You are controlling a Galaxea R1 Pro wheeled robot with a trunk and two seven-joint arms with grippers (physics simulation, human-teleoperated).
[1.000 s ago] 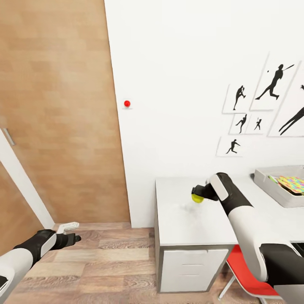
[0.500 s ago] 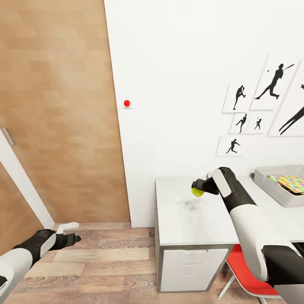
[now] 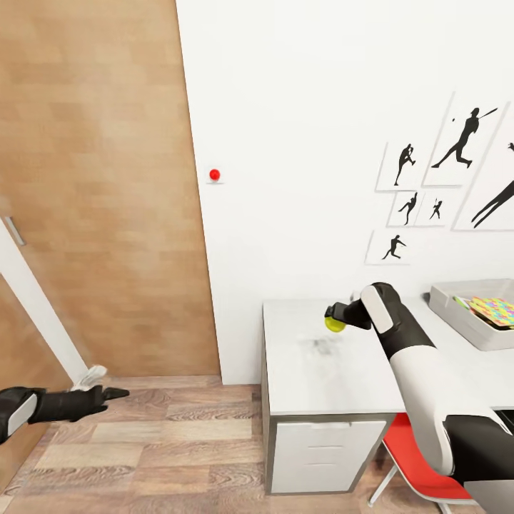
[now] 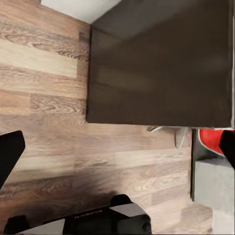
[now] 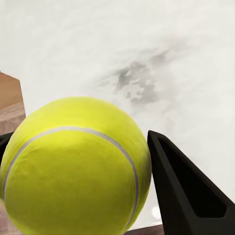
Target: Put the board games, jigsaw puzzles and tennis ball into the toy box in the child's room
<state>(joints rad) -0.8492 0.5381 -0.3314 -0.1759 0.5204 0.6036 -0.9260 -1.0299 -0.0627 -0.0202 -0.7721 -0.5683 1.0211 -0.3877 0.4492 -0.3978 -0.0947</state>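
The yellow-green tennis ball (image 3: 333,325) hangs a little above the white table (image 3: 314,378), near its back left part, with my right gripper (image 3: 334,316) shut on it. In the right wrist view the ball (image 5: 73,166) sits close up beside one black finger (image 5: 186,191), with its blurred shadow on the tabletop below. The grey toy box (image 3: 457,310) stands at the table's right end, with a puzzle-patterned sheet (image 3: 496,310) inside. My left gripper (image 3: 111,383) hovers open and empty over the wood floor far to the left. The board games and the bed are out of view.
A wooden door (image 3: 100,193) fills the left wall, with a small red knob (image 3: 214,174) beside it. A red chair (image 3: 421,475) is tucked under the table by my right arm. Black sports silhouettes (image 3: 457,143) hang above the table. Drawers (image 3: 325,446) close the table's left end.
My left arm has drawn back toward the left edge of the view. The right gripper has lifted the ball slightly higher above the table.
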